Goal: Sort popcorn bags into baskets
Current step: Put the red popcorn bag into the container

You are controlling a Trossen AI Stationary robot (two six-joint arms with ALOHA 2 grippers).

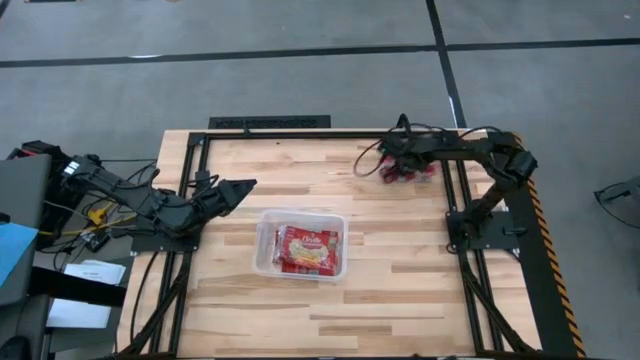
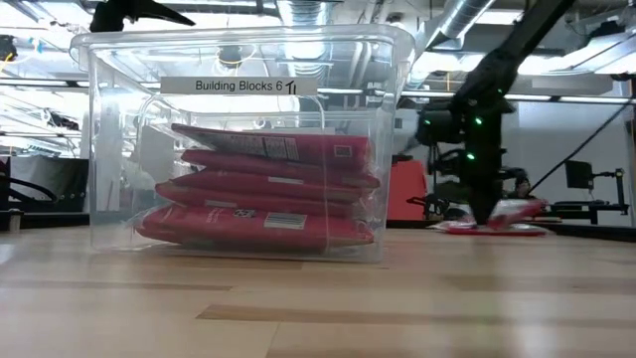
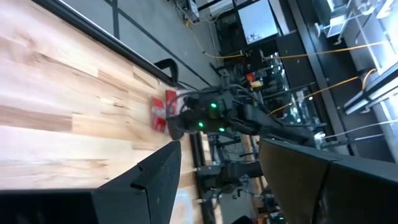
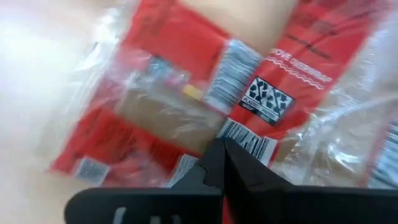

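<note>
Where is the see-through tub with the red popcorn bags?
In the high view the clear tub sits mid-table, nearer the left gripper than the right gripper. Popcorn bags are stacked inside it.

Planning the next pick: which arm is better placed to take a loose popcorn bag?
The right. Its gripper is already down on the loose bags at the table's far right corner, fingers pressed against one. The left gripper hangs open beside the tub, far from them.

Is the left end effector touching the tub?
Apart. The high view shows the left end effector up-left of the clear tub, with bare wood plainly between them.
</note>
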